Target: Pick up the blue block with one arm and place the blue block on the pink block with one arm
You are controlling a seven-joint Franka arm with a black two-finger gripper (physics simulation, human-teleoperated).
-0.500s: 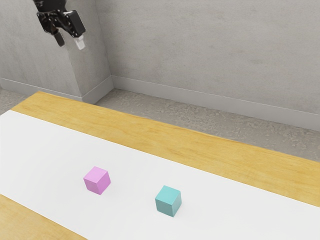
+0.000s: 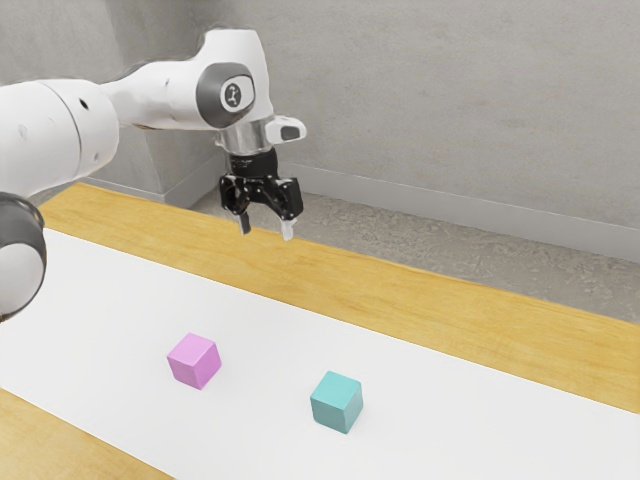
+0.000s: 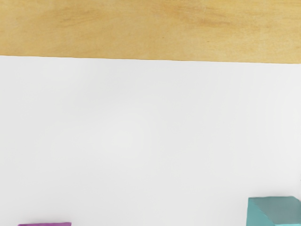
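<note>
Exterior view has the arm (image 2: 120,100) coming in from the exterior view's left, and the gripper (image 2: 266,226) hangs high over the far wooden strip of the table (image 2: 450,300). Its fingers are spread apart with nothing between them, so the hand is released and empty.

The blue block (image 2: 336,400) (more teal, honestly) sits flat on the white mat (image 2: 100,290), toward the exterior view's right of the pink block (image 2: 193,360). They're near each other but not touching.

My guess is the fingers point down and wide so the hand can drop over the blue block from above. In the wrist view the blue block (image 3: 275,212) and pink block (image 3: 44,224) just peek in at the edge, so I'd say the hand isn't over either one yet.

Both cubes rest straight on the mat, not inside anything.
</note>
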